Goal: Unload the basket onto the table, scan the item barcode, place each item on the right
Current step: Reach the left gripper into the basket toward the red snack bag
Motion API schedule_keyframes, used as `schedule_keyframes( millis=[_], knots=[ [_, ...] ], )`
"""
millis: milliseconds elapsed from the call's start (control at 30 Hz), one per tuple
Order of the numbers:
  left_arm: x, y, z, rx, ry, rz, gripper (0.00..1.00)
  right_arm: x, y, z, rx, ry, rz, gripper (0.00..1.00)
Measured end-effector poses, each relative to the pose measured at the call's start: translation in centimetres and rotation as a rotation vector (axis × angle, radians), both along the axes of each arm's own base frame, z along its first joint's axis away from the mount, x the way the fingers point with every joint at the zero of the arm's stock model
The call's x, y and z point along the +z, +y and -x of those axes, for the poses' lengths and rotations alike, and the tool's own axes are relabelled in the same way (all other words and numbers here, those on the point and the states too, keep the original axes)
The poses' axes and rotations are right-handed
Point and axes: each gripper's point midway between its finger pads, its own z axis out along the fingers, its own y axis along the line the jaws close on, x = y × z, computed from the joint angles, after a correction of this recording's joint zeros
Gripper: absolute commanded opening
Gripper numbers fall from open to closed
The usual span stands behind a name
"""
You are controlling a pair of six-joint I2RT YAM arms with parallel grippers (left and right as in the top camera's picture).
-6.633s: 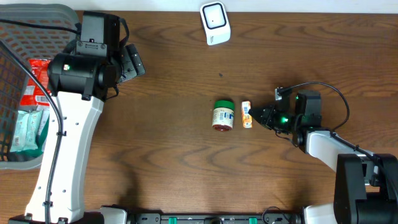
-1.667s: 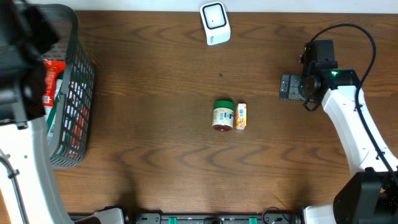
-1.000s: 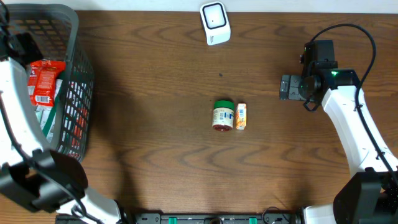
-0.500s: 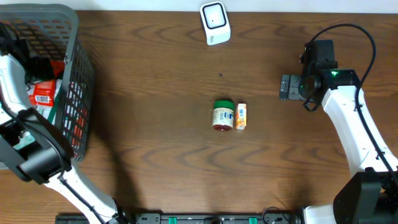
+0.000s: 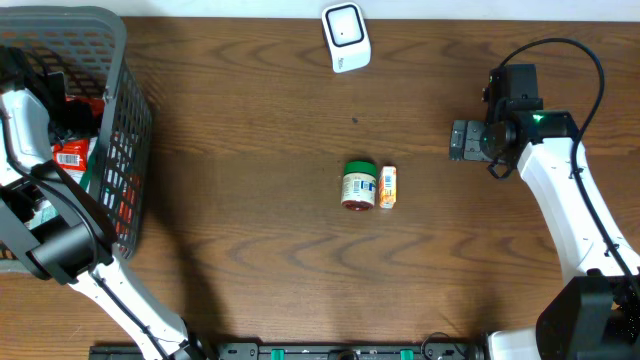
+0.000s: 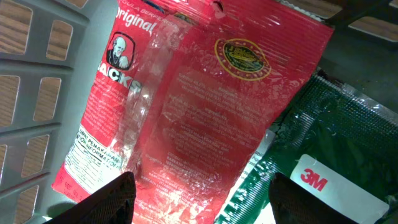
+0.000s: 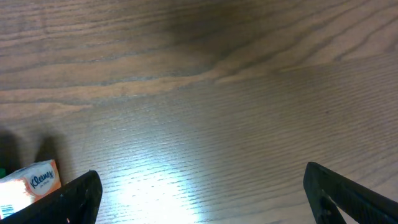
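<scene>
Left gripper (image 6: 200,196) has dropped into the grey plastic basket (image 6: 37,74), jaws narrowing astride the red foil snack pouch (image 6: 199,112) but not yet pinching it. Pick is starting. Right gripper (image 7: 200,190) is wide and empty. White handheld scanner (image 5: 346,37) sits far off.

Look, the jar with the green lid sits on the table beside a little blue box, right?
Not quite. The overhead view shows the jar with the green lid on the table beside a little orange box, not a blue one.
</scene>
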Motion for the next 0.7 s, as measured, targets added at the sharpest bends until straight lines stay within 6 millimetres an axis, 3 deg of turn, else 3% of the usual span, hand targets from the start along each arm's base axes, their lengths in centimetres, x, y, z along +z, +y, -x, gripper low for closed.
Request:
schedule_keyframes(
  millis=[367,433,500,633,700],
  knots=[
    [-1.6,0.1,-0.3,-0.001,0.011,0.009,0.68,0.0,0.0,0.0,0.0,0.0,0.0,0.99],
    [-1.7,0.2,-0.4,0.0,0.01,0.009,0.57,0.0,0.0,0.0,0.0,0.0,0.0,0.99],
    [-1.8,0.3,-0.4,0.001,0.011,0.004,0.37,0.0,0.0,0.0,0.0,0.0,0.0,0.99],
    [-1.8,0.5,-0.5,-0.006,0.007,-0.004,0.14,0.0,0.0,0.0,0.0,0.0,0.0,0.99],
    [-1.8,0.5,-0.5,-0.005,0.006,-0.002,0.08,0.0,0.0,0.0,0.0,0.0,0.0,0.99]
  ],
)
